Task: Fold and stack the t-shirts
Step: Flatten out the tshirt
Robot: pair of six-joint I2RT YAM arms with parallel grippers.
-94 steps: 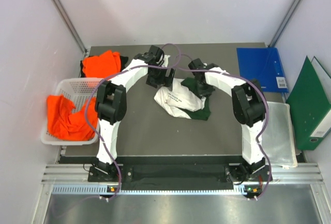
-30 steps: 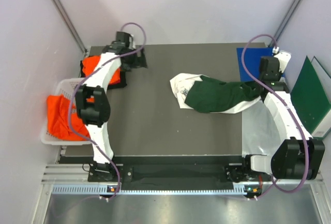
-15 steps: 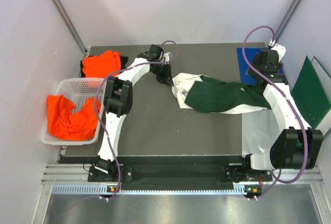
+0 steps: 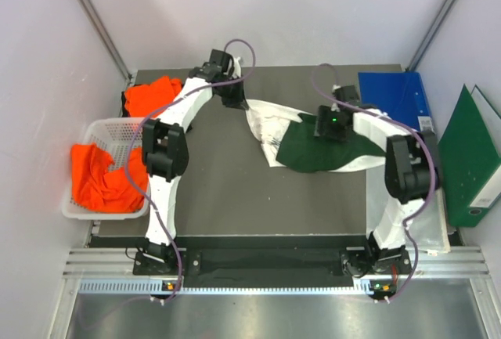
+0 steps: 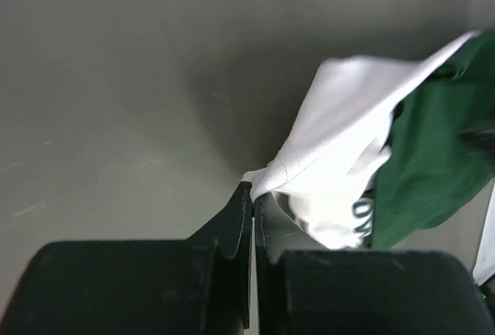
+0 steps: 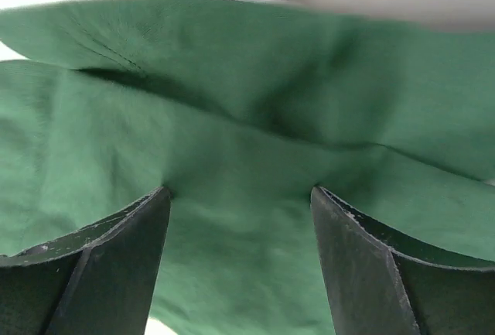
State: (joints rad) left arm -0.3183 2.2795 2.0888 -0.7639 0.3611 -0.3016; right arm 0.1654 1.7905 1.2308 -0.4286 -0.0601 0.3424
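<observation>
Left tool (image 5: 252,194) pinched shut on a white corner of the white-and-green t-shirt (image 4: 270,131), right tool (image 6: 240,196) spread over its dark green cloth, shirt laid rumpled across the mid tabletop (image 4: 211,190), black print partly seen

A dark grey bench (image 4: 227,190) stands enclosed by plain white walls (image 4: 274,10), with slanting metal posts (image 4: 95,22) at the back corners. An aluminium rail (image 4: 266,262) edges its near side, and brushed steel sheet (image 4: 266,315) lies below. The light is soft and even.
</observation>
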